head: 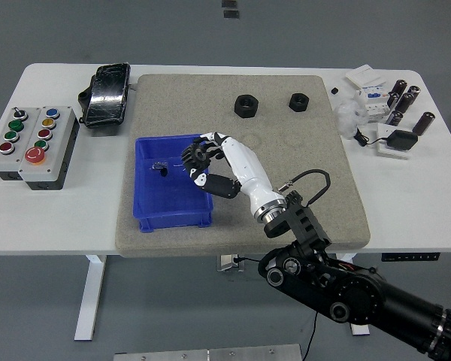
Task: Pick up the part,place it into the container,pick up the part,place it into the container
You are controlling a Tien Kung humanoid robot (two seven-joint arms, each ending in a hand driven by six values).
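Note:
My right hand reaches from the lower right across the grey mat to the right rim of the blue container. Its fingers are curled around a small black gear-like part, held just over the container's right side. A small dark part and a thin white wire lie inside the container. Two black nuts sit at the far side of the mat. The left arm is out of view.
A button box stands at the left edge, with a black bagged item behind it. Several small dark cylinders, white boxes and a black adapter crowd the far right corner of the table.

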